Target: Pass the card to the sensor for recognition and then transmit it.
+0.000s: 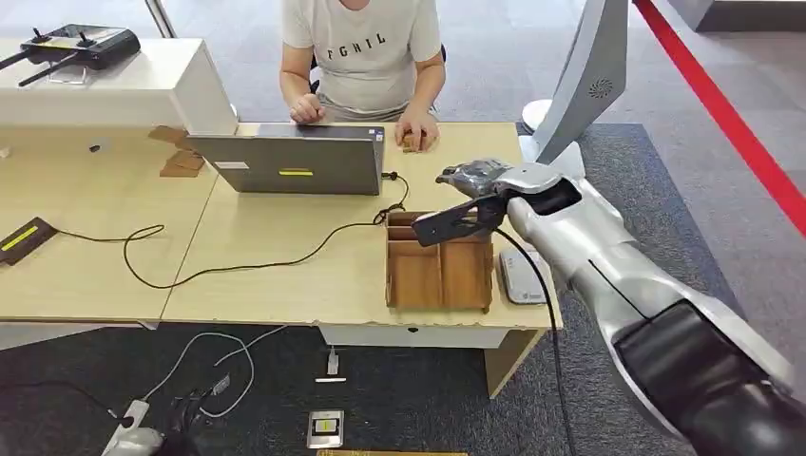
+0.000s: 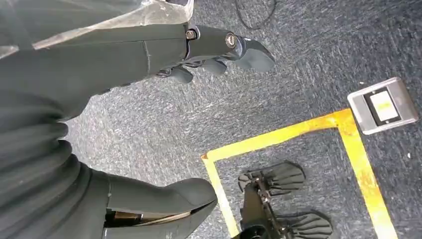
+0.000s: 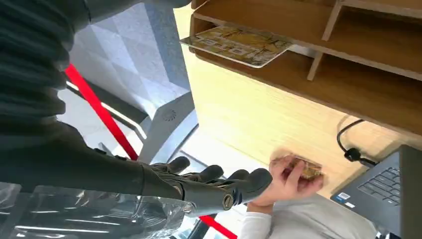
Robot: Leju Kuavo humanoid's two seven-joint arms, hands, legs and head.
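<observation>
I see the card (image 3: 236, 44) lying flat in the wooden organizer (image 1: 439, 275), right compartment, overhanging its edge. Thin, stiff, light, slick: pinch that edge. Right hand (image 1: 480, 180) hovers above, fingers (image 3: 219, 174) extended, empty.

Pale wood-grain tabletop (image 1: 285, 275) under a brown wooden divided tray (image 1: 439, 275). Grey open laptop (image 1: 297, 163) with a yellow sticker and a white label on its lid. Black cable (image 1: 238, 266) snaking across the pale wood. White flat device (image 1: 522, 277) just beside the tray. Silver right arm ending in a dark grey right hand (image 1: 475, 195). Yellowish patterned card (image 3: 239, 44) lying in the tray. Person's white T-shirt (image 1: 366, 47) with dark lettering. Speckled dark blue-grey carpet (image 2: 308, 59) with yellow tape lines (image 2: 298, 132), red stripe (image 1: 732, 123) on the lighter floor. Dark grey left hand (image 2: 219, 52) over the carpet.
</observation>
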